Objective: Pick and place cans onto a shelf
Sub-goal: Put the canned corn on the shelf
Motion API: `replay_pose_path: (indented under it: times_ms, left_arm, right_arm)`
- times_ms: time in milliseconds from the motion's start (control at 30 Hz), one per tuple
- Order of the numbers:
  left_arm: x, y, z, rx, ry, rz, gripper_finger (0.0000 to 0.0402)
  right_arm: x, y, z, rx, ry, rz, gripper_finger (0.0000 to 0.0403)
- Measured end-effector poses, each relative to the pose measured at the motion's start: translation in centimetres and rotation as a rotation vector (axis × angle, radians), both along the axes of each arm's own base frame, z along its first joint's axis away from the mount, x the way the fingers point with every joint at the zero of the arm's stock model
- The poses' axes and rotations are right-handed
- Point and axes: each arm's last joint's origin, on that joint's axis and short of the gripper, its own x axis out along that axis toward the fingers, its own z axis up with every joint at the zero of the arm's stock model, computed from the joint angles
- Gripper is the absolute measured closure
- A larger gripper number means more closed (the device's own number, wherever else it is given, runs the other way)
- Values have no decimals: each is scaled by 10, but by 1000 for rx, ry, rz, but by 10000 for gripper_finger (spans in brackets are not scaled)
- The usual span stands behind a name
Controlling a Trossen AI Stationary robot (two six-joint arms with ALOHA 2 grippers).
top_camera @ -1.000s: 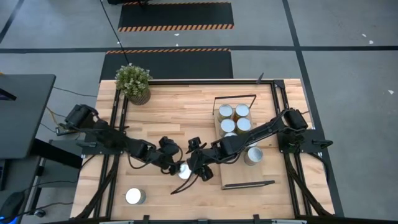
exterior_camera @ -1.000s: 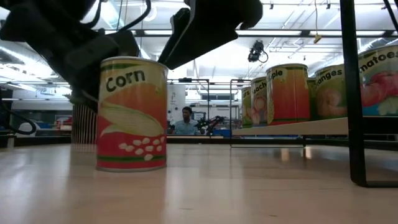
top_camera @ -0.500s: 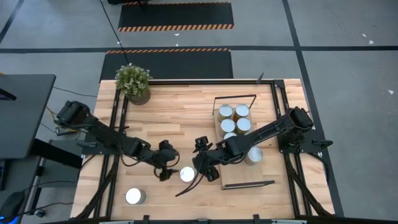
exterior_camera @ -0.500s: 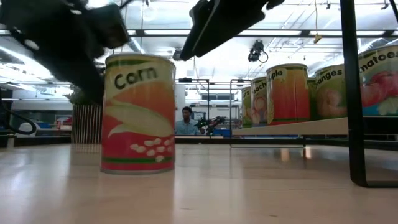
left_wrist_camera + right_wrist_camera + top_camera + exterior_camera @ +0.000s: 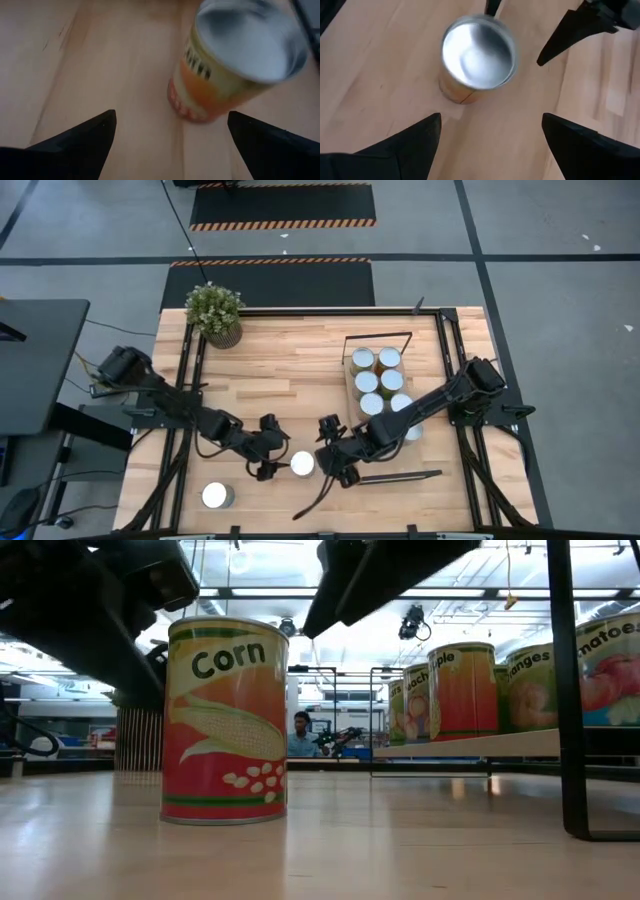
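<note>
Standing on the surface (image 5: 260,360) beside the shelf (image 5: 398,465), the corn can (image 5: 301,463) sits between left gripper (image 5: 272,461) and right gripper (image 5: 330,463), both spread apart, neither clamped; next, one must close around it

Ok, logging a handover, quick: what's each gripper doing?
Left gripper: open, empty, beside the corn can.
Right gripper: open, empty, on the can's other side.

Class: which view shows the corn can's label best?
The low view: the corn can stands side-on, label readable. The high view shows only its top, the left wrist view a blurred side, the right wrist view mostly its lid.
</note>
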Motion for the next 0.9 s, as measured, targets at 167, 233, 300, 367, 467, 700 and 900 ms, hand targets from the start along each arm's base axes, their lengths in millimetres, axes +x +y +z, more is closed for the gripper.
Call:
replay_pose_path:
  times_ms: [167, 233, 300, 367, 467, 700, 900]
  left_arm:
    - [7, -4, -5, 2, -43, -12, 13]
    - [10, -5, -7, 3, -64, -4, 13]
    - [12, -5, -9, 19, -84, 16, 13]
    - [14, -4, -10, 39, -113, 57, 13]
    - [14, -5, -10, 32, -105, 34, 13]
    - [11, -13, -7, -78, -76, -87, 13]
    - [15, -16, -7, 12, -183, 20, 13]
  right_arm:
    - [-4, 1, -1, 10, 42, -24, 48]
    - [-7, -1, -2, 4, 75, -41, 48]
    - [-7, -3, -3, 11, 86, -58, 48]
    - [-7, -3, -2, 20, 87, -54, 48]
    - [-8, -1, -2, 5, 91, -29, 48]
    - [-10, -3, 0, -8, 99, -25, 48]
    - [-7, -3, 2, 1, 73, -23, 48]
